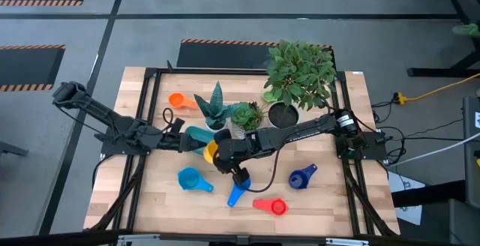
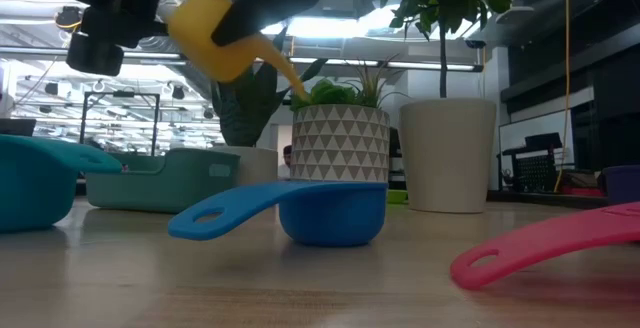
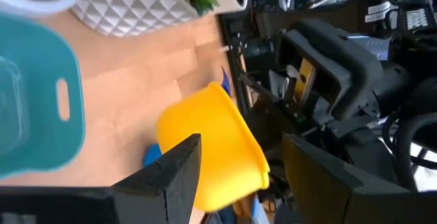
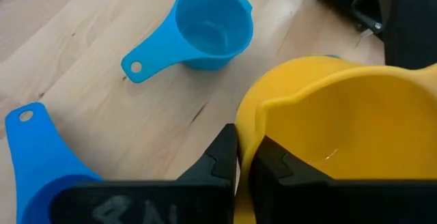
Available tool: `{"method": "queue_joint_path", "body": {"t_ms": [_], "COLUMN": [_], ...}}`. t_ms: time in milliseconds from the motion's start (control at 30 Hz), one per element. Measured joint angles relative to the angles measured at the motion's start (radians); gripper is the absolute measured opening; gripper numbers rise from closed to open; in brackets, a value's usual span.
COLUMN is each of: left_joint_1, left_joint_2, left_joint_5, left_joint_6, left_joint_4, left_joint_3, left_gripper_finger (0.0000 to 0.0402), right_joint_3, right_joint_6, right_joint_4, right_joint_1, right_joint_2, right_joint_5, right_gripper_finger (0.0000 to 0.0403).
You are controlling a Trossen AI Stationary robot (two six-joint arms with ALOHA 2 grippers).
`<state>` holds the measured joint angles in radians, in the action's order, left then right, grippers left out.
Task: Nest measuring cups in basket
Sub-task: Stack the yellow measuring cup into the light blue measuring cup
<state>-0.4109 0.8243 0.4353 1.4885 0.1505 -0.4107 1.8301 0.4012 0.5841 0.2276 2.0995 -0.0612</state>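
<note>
Yellow cup (image 3: 212,142) past parted jaws; teal basket (image 3: 34,108) beside.

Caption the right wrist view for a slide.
Right gripper shut on the yellow measuring cup's rim, above a light blue cup on the wooden table.

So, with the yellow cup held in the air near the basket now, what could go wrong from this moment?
1. The right gripper pinches only the rim of the yellow cup, which hangs tilted above the table; it may slip or rotate.
2. The left gripper, open, sits very close to the cup, so the arms could collide.
3. The basket stands beside the plant pots; a wide approach might knock one.
</note>
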Motion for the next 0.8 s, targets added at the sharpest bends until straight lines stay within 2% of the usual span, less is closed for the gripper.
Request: {"method": "queue_joint_path", "body": {"t_ms": [200,367,633,800], "left_joint_1": [0.018,0.020,0.020,0.020], "left_joint_2": [0.000,0.001,0.066,0.120], "left_joint_5": [-0.036,-0.037,-0.038,-0.038], "left_joint_6": [0.012,0.083,0.146,0.159], "left_joint_4": [0.000,0.000,0.013,0.095], "left_joint_3": [0.000,0.000,0.000,0.000], "left_gripper_finger": [0.0198,0.0198,0.0198,0.0198], "right_joint_3": [0.000,0.000,0.000,-0.003], "right_joint_6": [0.000,0.000,0.000,0.000], "right_joint_4": [0.044,0.060,0.098,0.109], "right_joint_1": [0.000,0.000,-0.001,-0.001], "right_joint_2": [0.000,0.000,0.000,0.000], "right_joint_5": [0.002,0.002,0.002,0.002], "right_gripper_finger": [0.0021,0.0021,0.0021,0.0021]}}
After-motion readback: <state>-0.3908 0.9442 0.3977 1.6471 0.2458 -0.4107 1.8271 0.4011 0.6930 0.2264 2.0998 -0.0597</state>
